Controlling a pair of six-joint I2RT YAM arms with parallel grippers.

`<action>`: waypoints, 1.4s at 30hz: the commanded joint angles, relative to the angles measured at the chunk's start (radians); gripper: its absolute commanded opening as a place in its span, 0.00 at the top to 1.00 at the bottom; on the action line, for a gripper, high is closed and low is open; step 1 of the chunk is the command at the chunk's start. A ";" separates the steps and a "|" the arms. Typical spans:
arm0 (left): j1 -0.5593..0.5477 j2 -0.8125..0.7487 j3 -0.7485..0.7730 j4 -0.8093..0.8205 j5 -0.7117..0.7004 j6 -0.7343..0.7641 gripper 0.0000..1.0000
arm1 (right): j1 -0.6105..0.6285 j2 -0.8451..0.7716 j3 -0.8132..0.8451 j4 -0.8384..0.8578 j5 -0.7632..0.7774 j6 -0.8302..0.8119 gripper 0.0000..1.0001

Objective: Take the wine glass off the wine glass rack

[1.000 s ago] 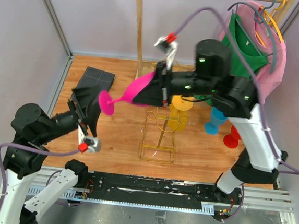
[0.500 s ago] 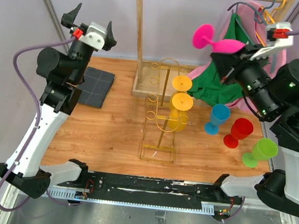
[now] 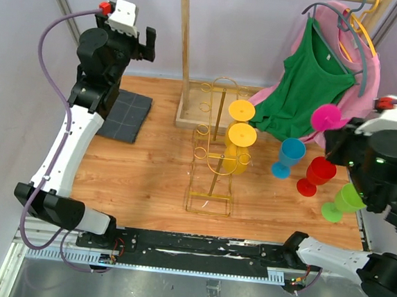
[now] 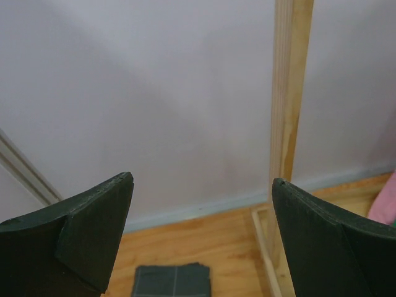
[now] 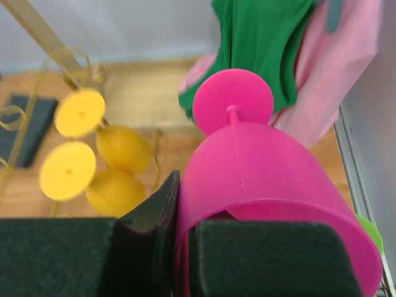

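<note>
My right gripper is shut on the rim of a pink wine glass, one finger outside the bowl and one inside. It holds the glass in the air at the right, foot pointing away from the wrist, apart from the wine glass rack. The gold wire wine glass rack stands mid-table with two yellow glasses hanging on it. In the right wrist view the yellow glasses and the rack are at the left. My left gripper is raised at the back left, open and empty.
Blue, red and green glasses stand on the table at the right. A wooden clothes rail rises behind the rack, with a green shirt and a pink one hanging. A dark mat lies at the left.
The right arm has carried the pink glass from above the rack over to the right side. The left arm has swung back from the middle left to the back left and opened fully.
</note>
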 commanded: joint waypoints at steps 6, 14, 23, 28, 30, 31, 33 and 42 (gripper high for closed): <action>0.013 -0.037 -0.079 -0.106 0.040 -0.083 0.01 | -0.007 -0.100 -0.428 -0.176 -0.179 0.428 0.99; 0.013 -0.047 -0.113 -0.125 0.056 -0.084 0.01 | -0.007 -0.136 -0.647 -0.219 -0.217 0.581 0.99; 0.013 -0.046 -0.121 -0.147 0.078 -0.090 0.02 | -0.009 -0.262 -0.903 -0.310 -0.202 0.796 0.99; 0.013 -0.042 -0.119 -0.151 0.096 -0.097 0.02 | -0.010 -0.327 -1.006 -0.328 -0.216 0.850 0.99; 0.013 -0.041 -0.115 -0.155 0.102 -0.100 0.02 | -0.009 -0.337 -1.031 -0.326 -0.217 0.856 0.99; 0.014 -0.041 -0.114 -0.156 0.104 -0.102 0.03 | -0.010 -0.335 -1.041 -0.325 -0.218 0.859 0.99; 0.014 -0.043 -0.112 -0.163 0.112 -0.109 0.03 | -0.011 -0.327 -1.063 -0.308 -0.222 0.854 1.00; 0.013 -0.074 -0.131 -0.180 0.124 -0.099 0.03 | -0.147 -0.264 -1.124 -0.112 -0.333 0.708 1.00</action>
